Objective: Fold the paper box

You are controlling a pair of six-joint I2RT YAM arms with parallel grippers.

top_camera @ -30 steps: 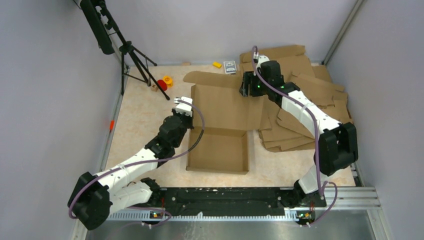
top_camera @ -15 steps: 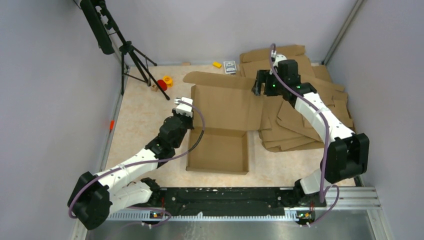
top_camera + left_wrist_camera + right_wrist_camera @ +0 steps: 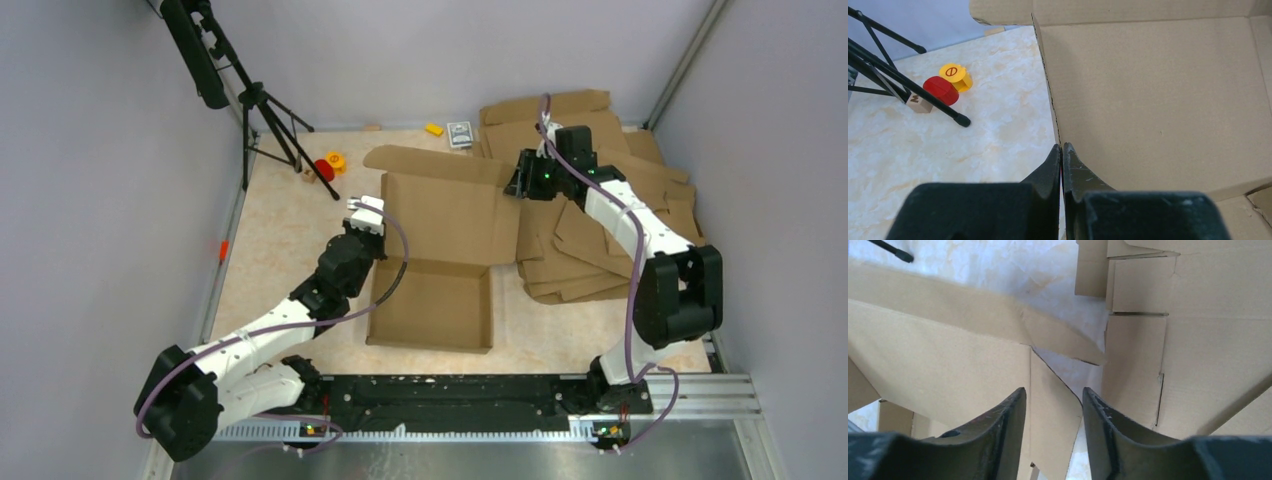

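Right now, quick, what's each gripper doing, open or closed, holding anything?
Left gripper: fingers shut at the left edge of the paper box; a pinch cannot be told.
Right gripper: fingers open, holding nothing.

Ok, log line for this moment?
left jaws: shut on paper box left edge | right jaws: open over far-right flap, gripping nothing | box: partly folded

Blind spots

On the left wrist camera the paper box (image 3: 1158, 95) runs off the top and right edges, and I can't tell whether the left claw (image 3: 1061, 148) nips its wall. The small card (image 3: 459, 133) at the far edge of the tabletop (image 3: 290, 230) is too tiny to read.
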